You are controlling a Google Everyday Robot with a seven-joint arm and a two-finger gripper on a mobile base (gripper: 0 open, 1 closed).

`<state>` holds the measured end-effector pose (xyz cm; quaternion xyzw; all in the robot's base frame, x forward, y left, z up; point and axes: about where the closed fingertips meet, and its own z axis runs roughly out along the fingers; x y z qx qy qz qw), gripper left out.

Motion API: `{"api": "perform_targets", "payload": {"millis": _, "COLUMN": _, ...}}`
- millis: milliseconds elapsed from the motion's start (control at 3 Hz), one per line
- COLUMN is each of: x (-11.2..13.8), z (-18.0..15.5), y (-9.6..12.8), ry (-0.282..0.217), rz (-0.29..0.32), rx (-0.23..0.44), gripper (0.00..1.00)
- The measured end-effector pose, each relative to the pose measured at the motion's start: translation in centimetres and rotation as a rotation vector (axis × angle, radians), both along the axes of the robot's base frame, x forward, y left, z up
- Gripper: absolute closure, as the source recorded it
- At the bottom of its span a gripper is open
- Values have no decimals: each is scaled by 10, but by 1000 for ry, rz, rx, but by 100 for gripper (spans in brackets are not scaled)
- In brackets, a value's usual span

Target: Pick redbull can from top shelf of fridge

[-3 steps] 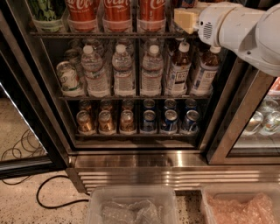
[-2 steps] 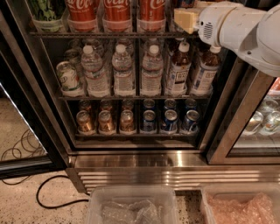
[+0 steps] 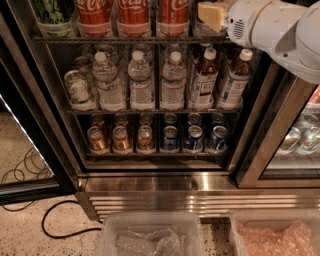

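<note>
The fridge (image 3: 150, 182) stands open in front of me, with a black frame and a ribbed steel base. The top shelf (image 3: 125, 39) runs along the upper edge of the camera view and holds wide red Coca-Cola cans (image 3: 132, 12) in clear trays, plus a green-and-white can (image 3: 52, 12) at the left. No redbull can shows; it is hidden or out of view. My white arm (image 3: 280, 30) reaches in from the upper right. My gripper (image 3: 211, 15), a tan piece at the arm's end, is at the right end of the top shelf, beside the rightmost Coca-Cola can.
The middle rack holds water bottles (image 3: 140, 82) and dark drink bottles (image 3: 205, 82). The lower rack holds short gold cans (image 3: 120, 140) and blue cans (image 3: 192, 137). A second glass door (image 3: 295, 140) is at the right. Two clear bins (image 3: 150, 235) sit in front, and a black cable (image 3: 55, 220) lies on the floor.
</note>
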<state>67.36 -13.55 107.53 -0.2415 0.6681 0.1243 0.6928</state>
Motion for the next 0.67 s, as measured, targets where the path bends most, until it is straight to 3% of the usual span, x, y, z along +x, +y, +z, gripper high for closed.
{"api": "perform_targets", "payload": {"millis": 667, "x": -3, "z": 10, "y": -4, "ry": -31, "rz": -2, "rx": -9, "gripper": 100}}
